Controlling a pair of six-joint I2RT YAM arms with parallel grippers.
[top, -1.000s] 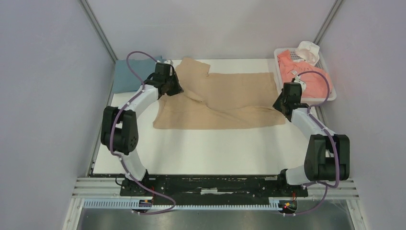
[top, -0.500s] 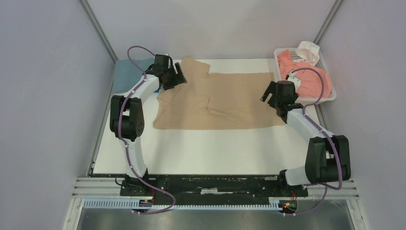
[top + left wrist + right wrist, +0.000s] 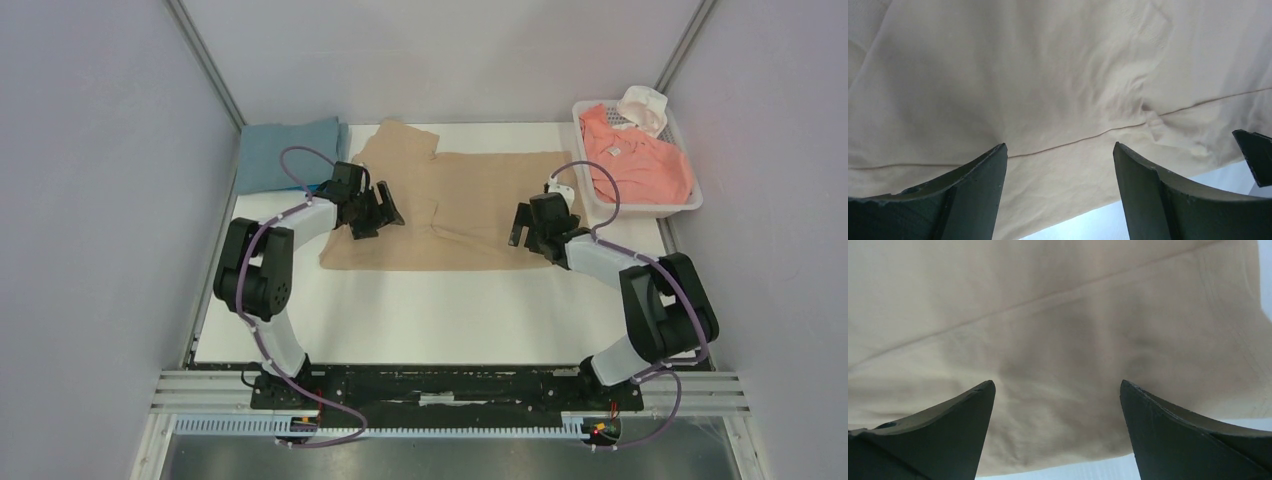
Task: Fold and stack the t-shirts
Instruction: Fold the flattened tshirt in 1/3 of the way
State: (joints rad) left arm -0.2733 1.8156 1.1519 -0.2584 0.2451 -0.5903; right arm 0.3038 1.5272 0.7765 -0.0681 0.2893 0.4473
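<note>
A tan t-shirt (image 3: 470,190) lies spread across the far half of the white table (image 3: 430,310), with one sleeve pointing to the back. My left gripper (image 3: 385,212) hovers open over its left part, close to the near hem. My right gripper (image 3: 520,225) hovers open over its right part, also by the near hem. In the left wrist view the tan cloth (image 3: 1048,75) fills the space beyond the spread fingers (image 3: 973,195). The right wrist view shows the same cloth (image 3: 1058,315) between wide fingers (image 3: 948,435). Neither gripper holds anything. A folded grey-blue t-shirt (image 3: 285,150) lies at the back left. A salmon-pink t-shirt (image 3: 640,160) sits in the basket.
The white perforated basket (image 3: 690,203) stands at the back right corner, with a white item (image 3: 643,105) on its far rim. Grey walls close in on both sides. Bare table shows between the tan shirt's near hem and the arm bases.
Both grippers have opened and let go of the tan shirt. Both have moved inward and toward its near hem. The cloth has dropped flatter, and the grey-blue shirt is uncovered.
</note>
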